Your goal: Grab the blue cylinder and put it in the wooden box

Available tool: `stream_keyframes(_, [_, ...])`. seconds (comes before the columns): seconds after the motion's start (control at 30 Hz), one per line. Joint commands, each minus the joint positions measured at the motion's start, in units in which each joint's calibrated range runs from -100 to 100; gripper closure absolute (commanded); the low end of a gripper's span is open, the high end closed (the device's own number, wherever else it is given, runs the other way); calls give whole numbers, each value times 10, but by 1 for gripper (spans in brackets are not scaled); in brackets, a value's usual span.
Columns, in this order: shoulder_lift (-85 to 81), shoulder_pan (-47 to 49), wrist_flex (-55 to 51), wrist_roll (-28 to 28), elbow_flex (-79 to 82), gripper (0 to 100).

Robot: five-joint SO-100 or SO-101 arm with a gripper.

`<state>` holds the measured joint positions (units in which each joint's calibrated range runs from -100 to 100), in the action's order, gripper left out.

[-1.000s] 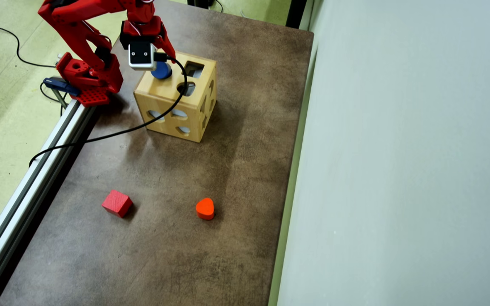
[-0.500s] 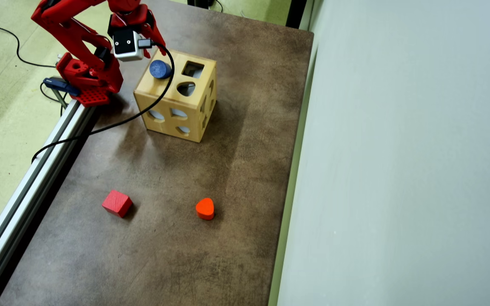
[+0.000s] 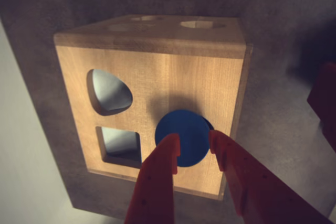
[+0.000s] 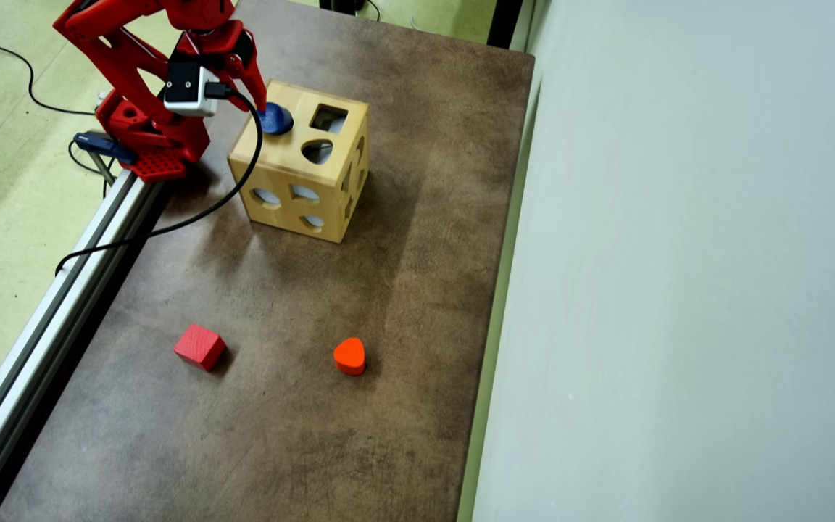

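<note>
wrist view: the box (image 3: 157,77) fills the upper middle of the frame, its top face turned toward the camera. the cylinder (image 3: 184,137) sits in the round cutout at the lower right of that face, its flat blue end showing and a thin dark crescent of hole left at its right edge. how deep it sits cannot be told. the gripper (image 3: 193,145) reaches in from the bottom edge, its two red fingers apart, narrowly spread, their tips lying over the lower left and right rim of the blue disc. they grip nothing. whether the tips touch the disc cannot be told. a rounded cutout and a square cutout show to the left of the cylinder.

overhead view: the box (image 4: 294,181) stands at the upper left of the brown table (image 4: 301,406), with the cylinder (image 4: 277,120) at the upper left corner of its top. the gripper (image 4: 258,101) is right above and beside it. a red cube (image 4: 200,347) and an orange heart (image 4: 349,356) lie well apart in the lower half of the frame.
</note>
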<state>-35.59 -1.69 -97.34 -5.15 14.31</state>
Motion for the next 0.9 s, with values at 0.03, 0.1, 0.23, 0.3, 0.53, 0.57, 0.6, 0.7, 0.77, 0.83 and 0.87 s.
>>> stream_keyframes(0.03, [38,-2,0,-2,-18,90])
stream_keyframes(0.1, [55,1,0,-3,-18,90])
stream_keyframes(0.23, [62,6,1,-3,-19,90])
stream_keyframes(0.3, [62,9,1,-3,-19,90])
stream_keyframes(0.53, [62,69,1,-3,-18,90])
stream_keyframes(0.57, [62,70,0,-3,-17,90])
stream_keyframes(0.6, [63,70,0,-3,-17,90])
stream_keyframes(0.7, [63,71,0,-3,-16,90])
stream_keyframes(0.77, [78,72,0,-4,-16,90])
stream_keyframes(0.83, [92,83,0,-4,-16,90])
stream_keyframes(0.87, [96,90,0,-5,-16,90])
